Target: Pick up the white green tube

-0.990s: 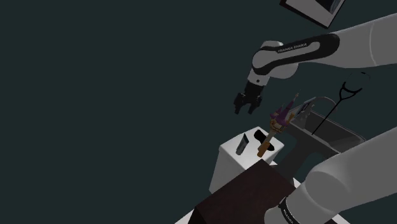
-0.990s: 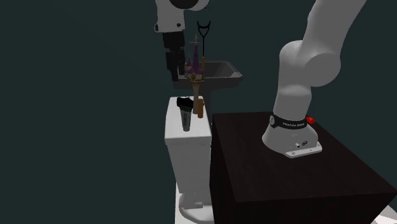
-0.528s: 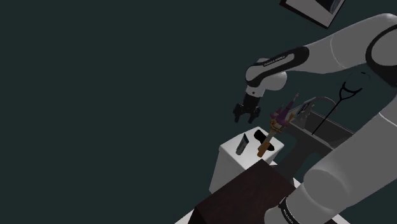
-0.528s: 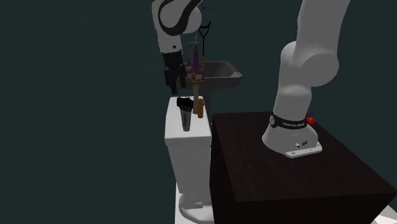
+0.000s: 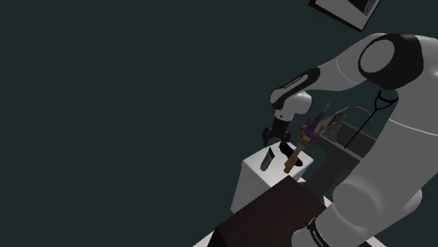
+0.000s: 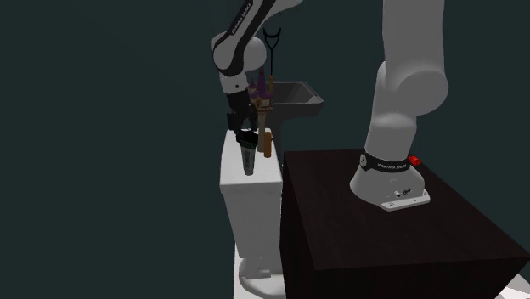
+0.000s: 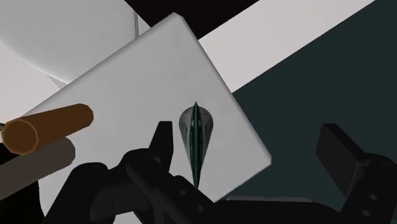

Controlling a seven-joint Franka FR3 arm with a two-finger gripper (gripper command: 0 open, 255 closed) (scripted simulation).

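Risk as I saw it: gripper wide open and empty, grey-green tube upright on the white cistern lid but off-centre toward one jaw, which could topple it descending

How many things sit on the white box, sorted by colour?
Green-striped tube: 1
Brown cylinder: 1
Black thing: 1
Beige column: 1
Total: 4
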